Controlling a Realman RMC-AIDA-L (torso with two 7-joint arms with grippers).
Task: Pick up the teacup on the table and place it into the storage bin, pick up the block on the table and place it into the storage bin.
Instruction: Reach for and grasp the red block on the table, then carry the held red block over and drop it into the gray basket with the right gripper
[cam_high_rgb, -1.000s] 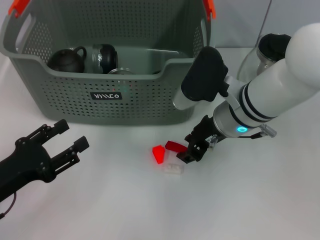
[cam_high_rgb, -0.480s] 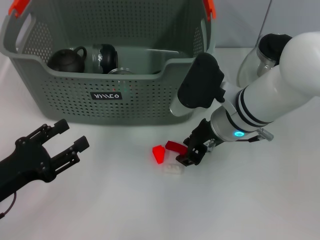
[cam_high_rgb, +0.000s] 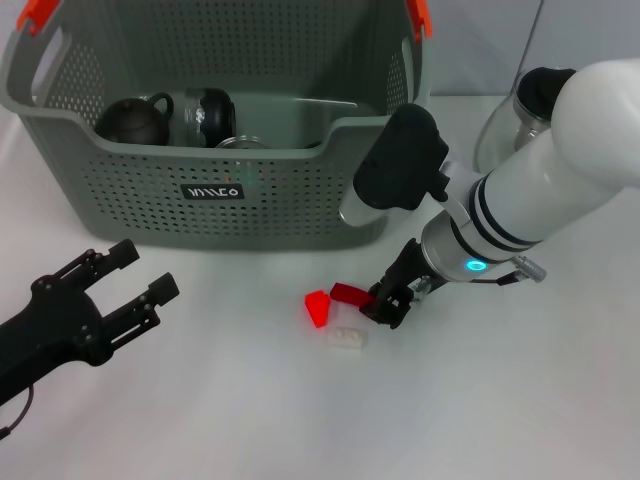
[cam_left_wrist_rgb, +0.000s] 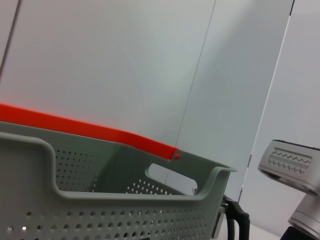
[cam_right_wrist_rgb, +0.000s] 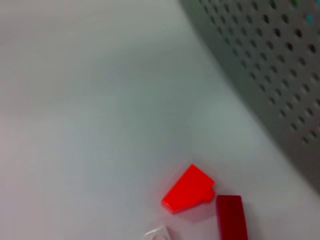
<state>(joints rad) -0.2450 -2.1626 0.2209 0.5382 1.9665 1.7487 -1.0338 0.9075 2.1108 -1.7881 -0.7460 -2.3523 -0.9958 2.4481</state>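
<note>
- R gripper (cam_high_rgb: 385, 304) low on the table (cam_high_rgb: 480, 400), at the dark red block (cam_high_rgb: 348, 293); can't tell if its jaws grip it.
- Bright red block (cam_high_rgb: 317, 307) and white block (cam_high_rgb: 347, 339) lie just beside.
- L gripper (cam_high_rgb: 130, 280) idle, jaws open, front-left of the storage bin (cam_high_rgb: 215, 190).
- I see a dark teapot (cam_high_rgb: 132, 120) in the bin.

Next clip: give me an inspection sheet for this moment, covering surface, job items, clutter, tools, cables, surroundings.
Surface: white table, no spills seen.
Job's things: grey storage bin at the back, dark teapot and other vessels inside; bright red block, dark red block and pale block lie in front of it.
Clutter: glass pot beside the bin.
Tools: right tool low at the dark red block, grip unclear; left tool open, parked front left.
Cables: thin lead by the left arm.
Surroundings: white wall panels.
</note>
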